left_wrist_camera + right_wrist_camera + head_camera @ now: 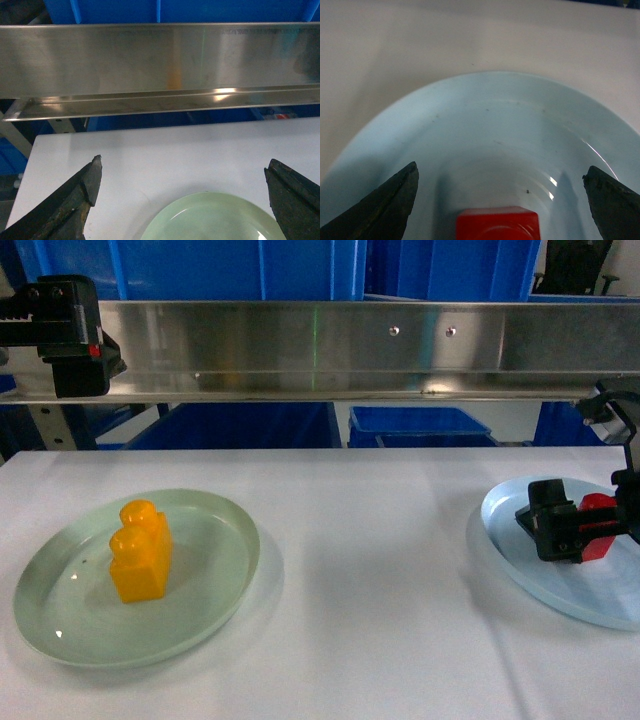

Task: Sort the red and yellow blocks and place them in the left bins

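The orange-yellow two-stud block (140, 552) stands upright on a pale green plate (215, 585) at the left of the table. The small red block (598, 524) rests on a light blue plate (505, 510) at the right. My right gripper (566, 526) is low over that plate and open, with the red block (498, 224) between its spread fingers and not gripped. My left gripper (75, 340) hangs high at the far left in front of the metal rail. It is open and empty (182, 165), with the green plate's far rim (215, 200) below it.
A long steel rail (340, 345) crosses the back above the white table (370, 580). Blue bins (240, 265) sit behind and under it, with one (420, 425) at centre right. The two plates lie far apart.
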Robot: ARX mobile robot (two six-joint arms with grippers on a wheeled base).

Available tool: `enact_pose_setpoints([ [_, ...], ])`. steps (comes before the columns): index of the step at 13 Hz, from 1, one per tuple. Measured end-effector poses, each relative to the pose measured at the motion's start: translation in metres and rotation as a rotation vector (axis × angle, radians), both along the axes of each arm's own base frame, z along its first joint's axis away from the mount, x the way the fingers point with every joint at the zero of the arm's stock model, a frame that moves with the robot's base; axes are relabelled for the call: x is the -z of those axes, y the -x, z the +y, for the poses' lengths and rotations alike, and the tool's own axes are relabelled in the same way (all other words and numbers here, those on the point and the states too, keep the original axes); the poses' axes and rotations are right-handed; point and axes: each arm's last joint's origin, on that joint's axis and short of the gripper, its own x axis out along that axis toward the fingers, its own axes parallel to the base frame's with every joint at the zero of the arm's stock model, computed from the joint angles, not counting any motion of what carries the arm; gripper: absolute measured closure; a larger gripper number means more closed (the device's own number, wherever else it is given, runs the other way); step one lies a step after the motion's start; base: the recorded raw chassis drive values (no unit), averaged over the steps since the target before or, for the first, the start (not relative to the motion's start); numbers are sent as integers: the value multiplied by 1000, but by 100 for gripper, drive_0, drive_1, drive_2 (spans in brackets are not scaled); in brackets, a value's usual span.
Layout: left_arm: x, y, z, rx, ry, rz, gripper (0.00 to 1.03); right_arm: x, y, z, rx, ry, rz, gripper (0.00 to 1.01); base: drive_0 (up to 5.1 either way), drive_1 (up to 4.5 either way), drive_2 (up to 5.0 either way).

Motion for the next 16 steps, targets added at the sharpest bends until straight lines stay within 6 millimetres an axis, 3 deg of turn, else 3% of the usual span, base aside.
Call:
enact_pose_setpoints([
  [2, 0, 0, 0, 0, 0, 0, 5, 2, 0, -5, -6, -25, 9, 3, 0, 0, 0],
  [3, 0, 0, 0, 0, 0, 0, 5, 9, -4, -7, 9, -70, 36, 17, 0, 0, 0],
  [4, 0, 0, 0, 0, 0, 0, 5, 12, -6, -14, 36, -80, 32, 57, 0, 0, 0],
  [5, 0, 0, 0, 0, 0, 0, 5, 12, -6, -14, 40, -88, 33, 72, 0, 0, 0],
  [7, 0, 0, 0, 0, 0, 0, 5, 8, -5, -11, 45, -101, 25, 73, 0, 0, 0],
  [9, 0, 0, 0, 0, 0, 0, 5, -11, 1, -4, 41, -124, -7, 73, 0, 0, 0],
  [11, 0, 0, 0, 0, 0, 0, 5, -54, 11, 2, 30, -150, -118, 73, 0, 0, 0],
  [12, 0, 0, 0, 0, 0, 0, 5, -104, 28, 4, 19, -184, -248, 73, 0, 0, 0],
  [13, 0, 0, 0, 0, 0, 0, 5, -137, 47, 5, 15, -203, -336, 73, 0, 0, 0],
  [16, 0, 0, 0, 0, 0, 0, 5, -186, 120, 2, 53, -250, -445, 73, 0, 0, 0],
])
